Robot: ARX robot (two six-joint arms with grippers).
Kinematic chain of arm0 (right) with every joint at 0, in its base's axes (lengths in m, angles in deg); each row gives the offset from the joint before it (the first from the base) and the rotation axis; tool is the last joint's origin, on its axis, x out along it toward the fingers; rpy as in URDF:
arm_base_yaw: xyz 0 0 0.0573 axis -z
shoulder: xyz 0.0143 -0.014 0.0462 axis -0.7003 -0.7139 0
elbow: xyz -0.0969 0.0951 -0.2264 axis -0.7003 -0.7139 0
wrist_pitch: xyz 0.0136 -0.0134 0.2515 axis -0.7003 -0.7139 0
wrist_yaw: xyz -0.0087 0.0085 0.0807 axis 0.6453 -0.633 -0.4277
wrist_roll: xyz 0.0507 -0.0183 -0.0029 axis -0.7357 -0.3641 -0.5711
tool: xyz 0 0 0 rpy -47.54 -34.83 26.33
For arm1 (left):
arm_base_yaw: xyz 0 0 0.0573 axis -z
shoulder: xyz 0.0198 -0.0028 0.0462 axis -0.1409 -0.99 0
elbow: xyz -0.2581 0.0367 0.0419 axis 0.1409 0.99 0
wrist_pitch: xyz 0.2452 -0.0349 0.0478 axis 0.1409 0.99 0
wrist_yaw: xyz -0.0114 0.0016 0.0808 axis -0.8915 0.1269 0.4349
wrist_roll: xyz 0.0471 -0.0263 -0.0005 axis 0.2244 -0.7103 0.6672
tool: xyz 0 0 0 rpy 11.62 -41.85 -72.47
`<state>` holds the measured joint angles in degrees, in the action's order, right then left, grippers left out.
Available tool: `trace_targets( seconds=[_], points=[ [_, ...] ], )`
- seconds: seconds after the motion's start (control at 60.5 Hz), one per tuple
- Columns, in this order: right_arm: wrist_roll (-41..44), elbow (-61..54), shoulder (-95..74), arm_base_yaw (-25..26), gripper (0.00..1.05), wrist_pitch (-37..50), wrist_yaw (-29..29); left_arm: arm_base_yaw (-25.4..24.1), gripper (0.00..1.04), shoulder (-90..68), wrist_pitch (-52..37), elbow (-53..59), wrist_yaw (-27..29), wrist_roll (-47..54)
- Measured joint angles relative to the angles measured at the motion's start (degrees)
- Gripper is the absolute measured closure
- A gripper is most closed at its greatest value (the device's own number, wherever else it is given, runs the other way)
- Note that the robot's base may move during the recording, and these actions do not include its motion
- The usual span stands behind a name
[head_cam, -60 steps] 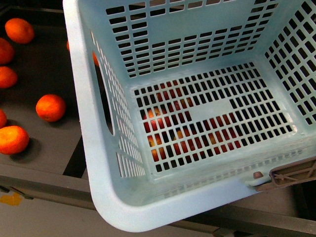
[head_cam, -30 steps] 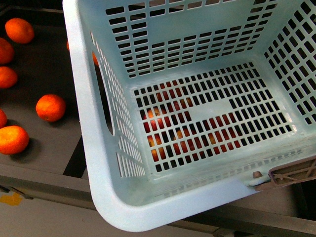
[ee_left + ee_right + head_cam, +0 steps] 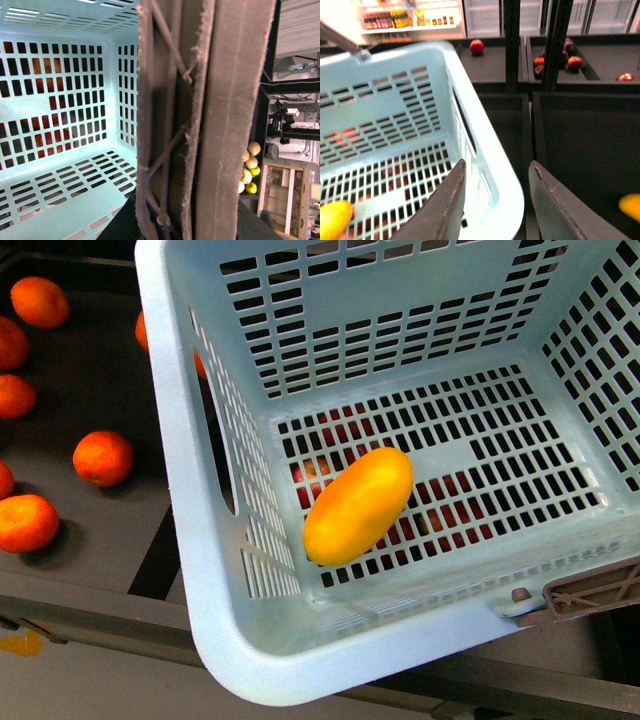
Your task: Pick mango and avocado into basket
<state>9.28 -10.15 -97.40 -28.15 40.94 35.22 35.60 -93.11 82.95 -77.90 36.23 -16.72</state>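
The light teal basket (image 3: pixel 180 490) fills most of the front view, held up and tilted. The yellow-orange mango (image 3: pixel 358 506) lies on its slotted floor near the left wall, and it shows too at the edge of the right wrist view, mango (image 3: pixel 332 220). My left gripper (image 3: pixel 175 225) is shut on the basket's brown ribbed handle (image 3: pixel 200 125), which blocks most of that view. My right gripper (image 3: pixel 495 200) is open and empty, its fingers astride the basket's corner rim (image 3: pixel 495 185). The avocado is out of view.
Orange round fruits (image 3: pixel 103 457) lie on the dark shelf left of the basket. Red fruit shows through the floor slots. Dark red round fruits (image 3: pixel 570 60) sit in bins beyond a black post (image 3: pixel 555 45). A yellow fruit (image 3: pixel 630 206) lies on the dark shelf at the edge.
The mango now lies in the basket, which was empty in both earlier frames. The basket has shifted slightly to the right.
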Motion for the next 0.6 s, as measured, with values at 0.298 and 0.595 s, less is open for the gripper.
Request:
trace_targets(
  seconds=[0.298,0.595],
  points=[
    [1.46,-1.68,9.75,-6.64,1.03,-5.49,6.36,0.02,0.89,0.00,0.00,0.00,-0.07,-0.31],
    [1.57,-1.68,14.38,-9.05,0.70,-9.46,8.35,0.02,0.89,0.00,0.00,0.00,-0.04,-0.24]
  ],
)
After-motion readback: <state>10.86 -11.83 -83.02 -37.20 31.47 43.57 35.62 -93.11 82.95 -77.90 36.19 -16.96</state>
